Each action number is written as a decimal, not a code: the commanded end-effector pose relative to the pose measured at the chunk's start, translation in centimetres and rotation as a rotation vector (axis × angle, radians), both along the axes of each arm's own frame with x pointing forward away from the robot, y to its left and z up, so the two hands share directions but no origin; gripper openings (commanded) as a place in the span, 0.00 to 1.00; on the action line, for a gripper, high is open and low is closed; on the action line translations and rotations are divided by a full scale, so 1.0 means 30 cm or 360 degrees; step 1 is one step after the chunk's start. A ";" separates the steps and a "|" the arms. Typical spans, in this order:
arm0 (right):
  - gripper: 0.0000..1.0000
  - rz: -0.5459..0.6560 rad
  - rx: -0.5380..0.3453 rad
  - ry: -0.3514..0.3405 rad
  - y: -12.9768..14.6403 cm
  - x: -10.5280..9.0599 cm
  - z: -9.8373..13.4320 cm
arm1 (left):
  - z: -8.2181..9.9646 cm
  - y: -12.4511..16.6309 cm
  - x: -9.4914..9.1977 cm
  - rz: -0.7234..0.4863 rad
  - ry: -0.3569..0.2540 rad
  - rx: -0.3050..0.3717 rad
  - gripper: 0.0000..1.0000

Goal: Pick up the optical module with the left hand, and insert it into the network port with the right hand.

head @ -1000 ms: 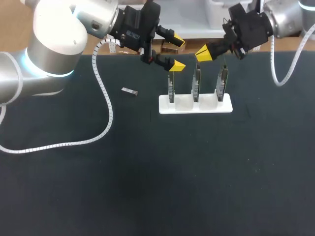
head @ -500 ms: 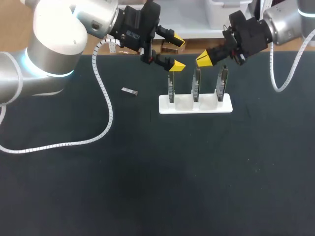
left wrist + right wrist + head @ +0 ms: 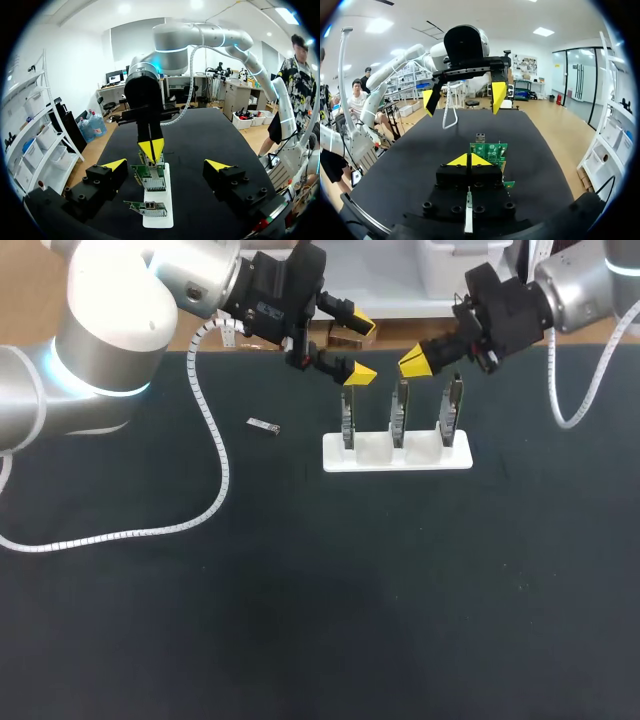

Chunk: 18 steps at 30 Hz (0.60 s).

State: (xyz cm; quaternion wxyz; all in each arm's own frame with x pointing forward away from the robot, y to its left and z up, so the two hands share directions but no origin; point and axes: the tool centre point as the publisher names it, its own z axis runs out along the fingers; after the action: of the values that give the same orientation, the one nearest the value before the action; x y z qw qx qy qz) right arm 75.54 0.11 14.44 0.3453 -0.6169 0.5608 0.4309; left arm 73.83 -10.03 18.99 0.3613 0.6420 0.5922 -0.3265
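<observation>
The black desk (image 3: pixel 320 620) is filling the lower frame, with a white coiled cable (image 3: pixel 130 533) lying across its left side. Farther up, left of centre, the optical module (image 3: pixel 264 425) is lying flat, well apart from both tools. To its right a white stand (image 3: pixel 397 453) is holding three upright circuit boards (image 3: pixel 399 410). Above the leftmost board the left tool (image 3: pixel 358 348) is hanging with its fingers spread wide. The right tool (image 3: pixel 413 360) is hovering at upper right with its yellow tips pressed together.

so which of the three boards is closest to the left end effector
The board at the left end of the holder, right beside the left end effector; the middle board and right board stand further along.
</observation>
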 end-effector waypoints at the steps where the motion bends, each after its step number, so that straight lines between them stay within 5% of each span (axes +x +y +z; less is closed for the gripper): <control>1: 0.00 0.0010 0.0011 0.0012 -0.004 0.011 -0.030 | 0.001 -0.003 0.004 -0.0002 0.0004 0.0009 1.00; 10: 0.00 -0.0002 0.0026 0.0033 -0.009 0.005 -0.048 | 0.001 -0.003 0.004 -0.0002 0.0004 0.0009 1.00; 18: 0.00 0.0059 0.0011 -0.0095 -0.003 0.007 0.040 | 0.001 -0.003 0.004 -0.0002 0.0004 0.0009 1.00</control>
State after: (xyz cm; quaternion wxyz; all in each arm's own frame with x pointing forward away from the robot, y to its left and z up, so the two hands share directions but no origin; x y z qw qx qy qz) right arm 75.79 -0.12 14.72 0.3599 -0.6323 0.5381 0.4256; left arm 73.83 -10.03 18.99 0.3613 0.6420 0.5922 -0.3265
